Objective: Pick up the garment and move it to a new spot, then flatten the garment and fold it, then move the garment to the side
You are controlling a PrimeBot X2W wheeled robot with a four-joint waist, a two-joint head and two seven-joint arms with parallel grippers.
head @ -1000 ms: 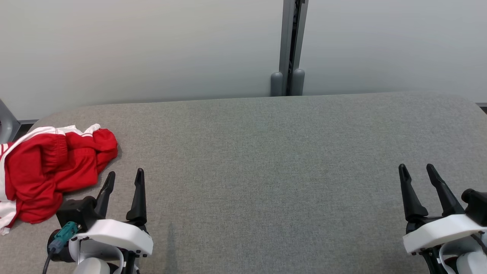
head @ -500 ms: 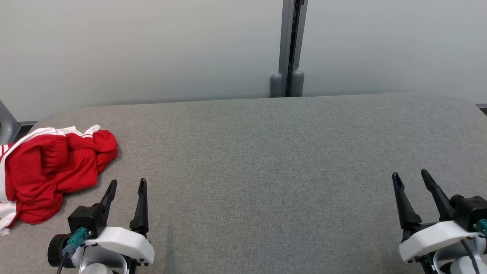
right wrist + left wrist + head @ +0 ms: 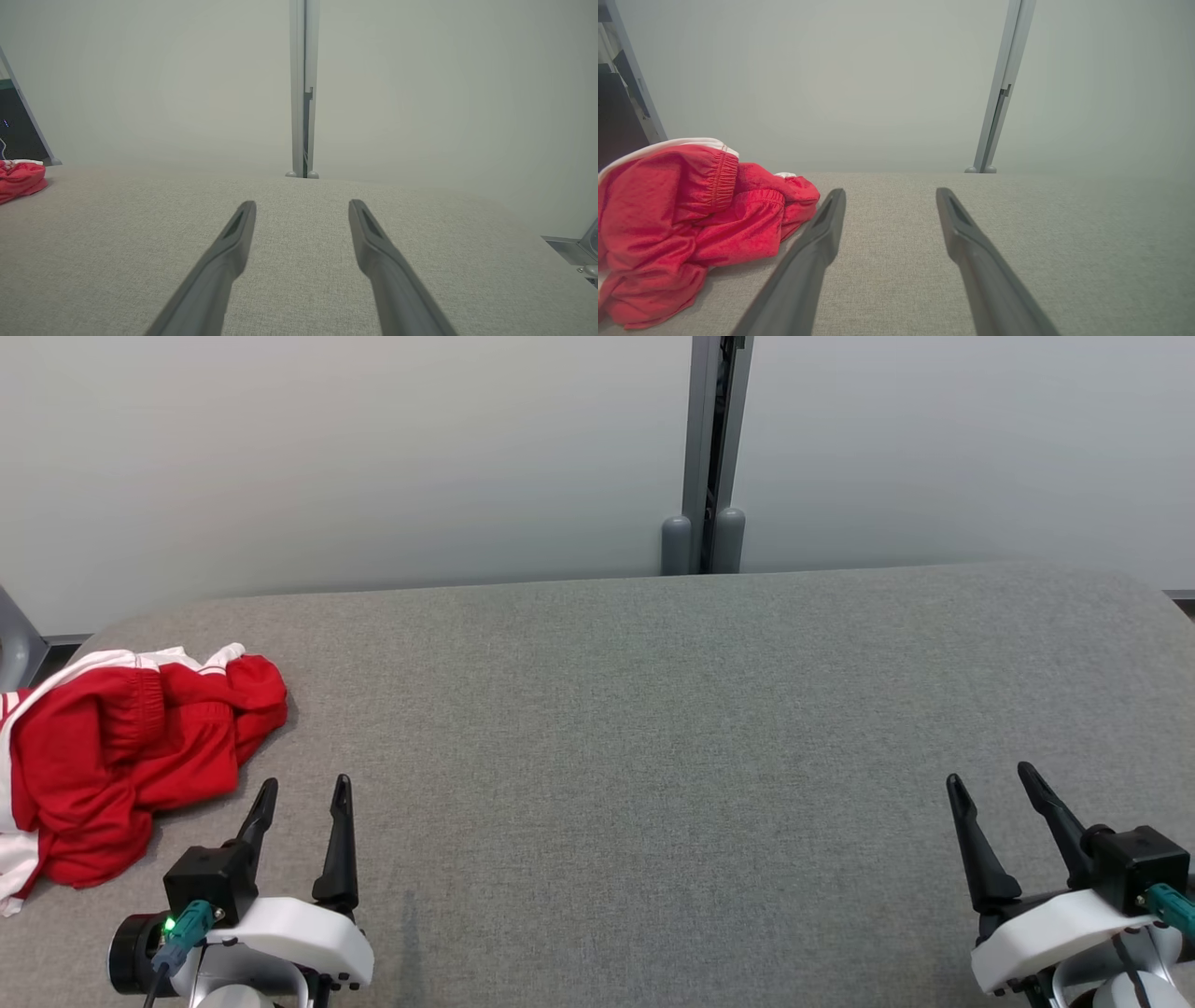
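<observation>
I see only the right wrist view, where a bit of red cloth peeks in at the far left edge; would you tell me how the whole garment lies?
Observer: The garment is a crumpled red heap with white trim at the left end of the table, running past the head view's left edge.
Operator: Thank you. Where is the left tool relative to it?
Observer: The left tool sits just right of the heap, open, with a gap to the cloth in the head view.
Operator: Does anything show what kind of garment it is?
Observer: In the left wrist view, a gathered elastic band shows near the top of the heap.
</observation>
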